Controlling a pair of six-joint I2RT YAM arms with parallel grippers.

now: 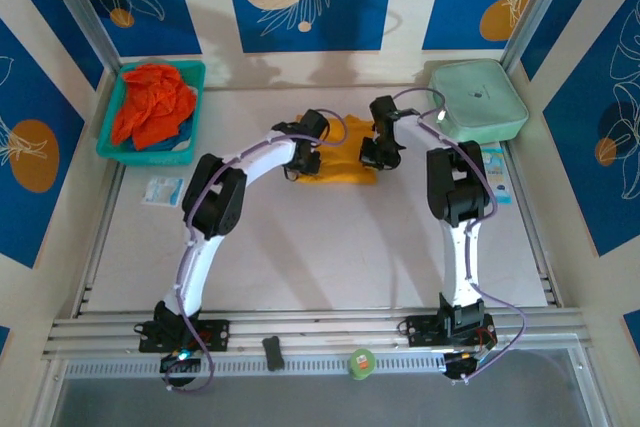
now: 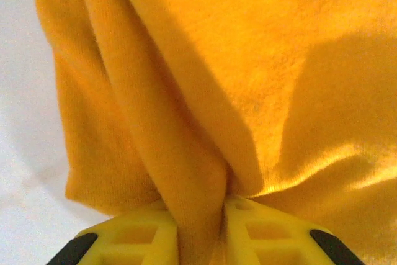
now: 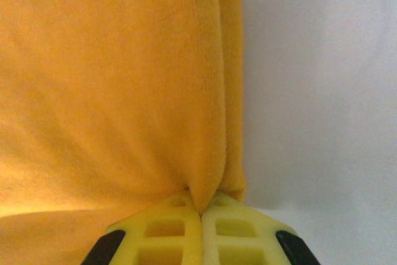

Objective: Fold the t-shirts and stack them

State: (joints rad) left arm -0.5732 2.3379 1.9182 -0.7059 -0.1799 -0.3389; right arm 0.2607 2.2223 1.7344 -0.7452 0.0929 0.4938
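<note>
The yellow-orange t-shirt [image 1: 340, 165] lay bunched on the table [image 1: 330, 257], toward 12 o'clock from the arm bases. The left gripper [image 2: 200, 231] was clamped on a fold at its 9 o'clock edge, and the right gripper [image 3: 200, 215] on its 3 o'clock edge. The red-orange t-shirt [image 1: 152, 104] sat heaped in the teal basket [image 1: 113, 151] at 10 o'clock.

t-shirt [image 1: 340, 169] centre, basket [image 1: 150, 156] back left, case [image 1: 478, 102] back right
</note>
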